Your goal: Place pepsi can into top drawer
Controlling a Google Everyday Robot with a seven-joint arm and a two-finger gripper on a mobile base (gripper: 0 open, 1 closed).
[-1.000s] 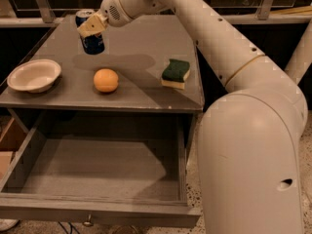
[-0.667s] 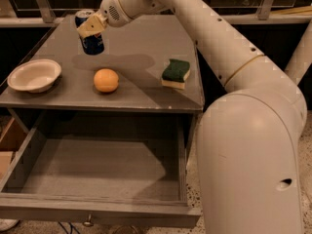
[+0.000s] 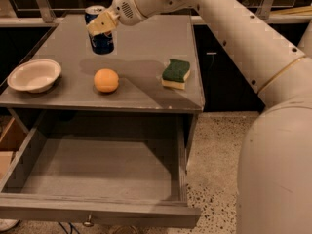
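Pepsi can (image 3: 102,42): upright above the rear left of the worktop (image 3: 146,43), behind the orange; silver top and dark-blue body visible. Its base is clear of the surface.
Hand (image 3: 101,25): at the upper part of the pepsi can, clamped on it. One tan finger (image 3: 103,22) lies across the can's upper front; the opposing finger is hidden behind the can.
Arm (image 3: 219,18): white, reaching in from the right and running down and leftward to the hand over the rear of the worktop.
Orange (image 3: 106,80): on the worktop, in front of the pepsi can and apart from it, between the bowl and the sponge.
Bowl (image 3: 34,75): white, upright, near the left front edge of the worktop, well apart from the pepsi can.
Sponge (image 3: 176,73): green top on a yellow base, lying flat at the right of the worktop, near the front edge.
Top drawer (image 3: 97,209): directly below the worktop, pulled fully out toward the camera; grey floor and side walls exposed.
Knob (image 3: 88,223): small, metal, at the lower front of the top drawer.
Robot body (image 3: 278,179): large white housing filling the right foreground, beside the top drawer.
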